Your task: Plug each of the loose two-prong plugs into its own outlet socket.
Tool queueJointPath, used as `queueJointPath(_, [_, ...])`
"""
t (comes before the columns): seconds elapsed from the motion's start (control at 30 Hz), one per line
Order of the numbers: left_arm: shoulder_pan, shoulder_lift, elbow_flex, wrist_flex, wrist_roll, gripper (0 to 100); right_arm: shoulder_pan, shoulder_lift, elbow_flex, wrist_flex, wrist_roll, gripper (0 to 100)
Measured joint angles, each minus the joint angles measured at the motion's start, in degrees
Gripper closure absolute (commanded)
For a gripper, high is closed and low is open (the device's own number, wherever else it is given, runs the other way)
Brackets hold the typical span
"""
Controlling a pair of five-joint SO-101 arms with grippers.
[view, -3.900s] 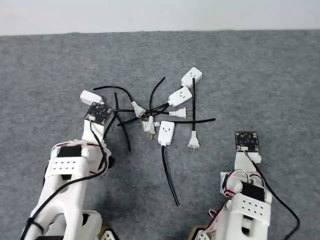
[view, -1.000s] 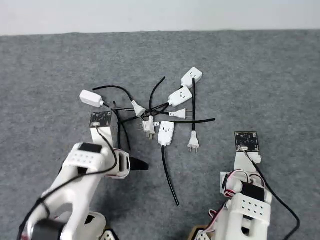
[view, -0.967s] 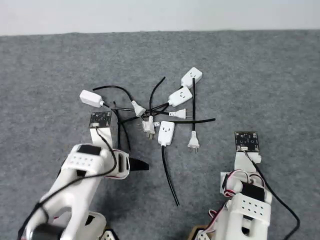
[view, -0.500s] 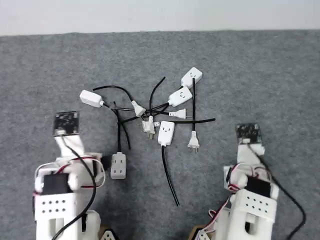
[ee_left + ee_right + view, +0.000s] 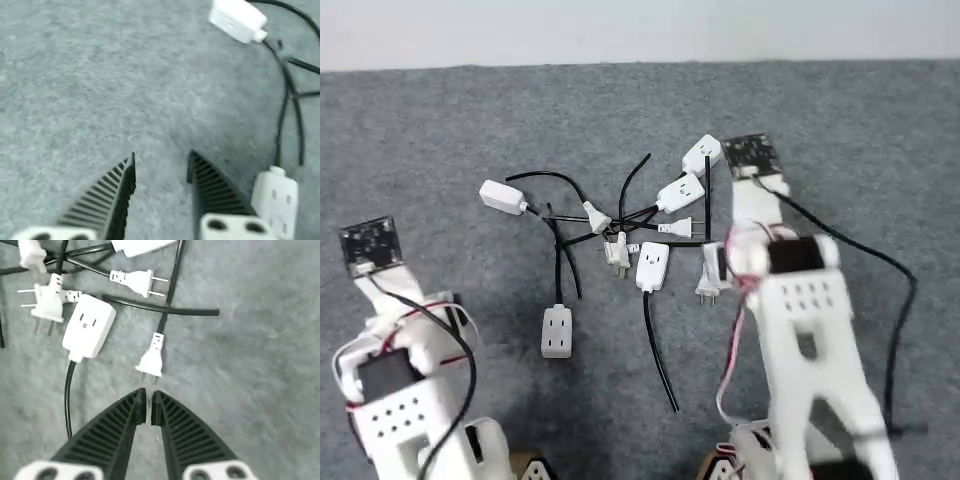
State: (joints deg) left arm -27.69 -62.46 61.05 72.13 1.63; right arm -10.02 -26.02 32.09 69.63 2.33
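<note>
Since half a second ago the left arm has drawn back toward the table's near left corner. Its left gripper [image 5: 161,162] is spread and empty, with a white outlet socket [image 5: 556,331] lying just beside it, and the right arm has swung forward over the tangled cords [image 5: 620,215] at mid-table. The table [image 5: 440,130] is grey felt, with a pale wall [image 5: 620,30] along its far edge. The right gripper [image 5: 148,399], fingers pressed nearly together on nothing, hovers just short of a loose two-prong plug [image 5: 150,361] whose prongs point toward it.
</note>
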Motion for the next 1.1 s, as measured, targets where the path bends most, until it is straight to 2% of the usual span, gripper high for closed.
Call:
queueJointPath(0.13, [-1.58, 9.14, 0.18, -7.12, 0.0, 81, -1.05, 10.81, -0.09, -8.62, -2.55, 96.7])
queueJointPath(0.33, [-1.93, 24.7, 3.16, -20.84, -0.26, 82, -0.88, 20.57, -0.09, -18.64, -2.9, 87.6])
queueJointPath(0.43, [-1.93, 30.95, 3.16, -26.29, -2.2, 88, -0.97, 24.53, -0.09, -20.57, -2.9, 87.6])
queueJointPath(0.57, [-1.93, 38.24, 0.53, -27.16, -5.1, 95, -1.93, 28.4, -0.09, -22.24, -2.9, 87.6])
queueJointPath(0.83, [-1.93, 50.81, -7.65, -27.34, -5.19, 95, -3.08, 32.0, -1.32, -20.92, -2.99, 87.6])
queueJointPath(1.03, [-1.93, 52.48, -9.49, -26.46, -5.27, 95, -3.08, 39.56, -10.73, -14.15, -3.08, 87.9])
queueJointPath(1.1, [-1.85, 52.48, -9.49, -26.46, -5.45, 95, -3.08, 41.32, -13.01, -12.57, -3.08, 92.2])
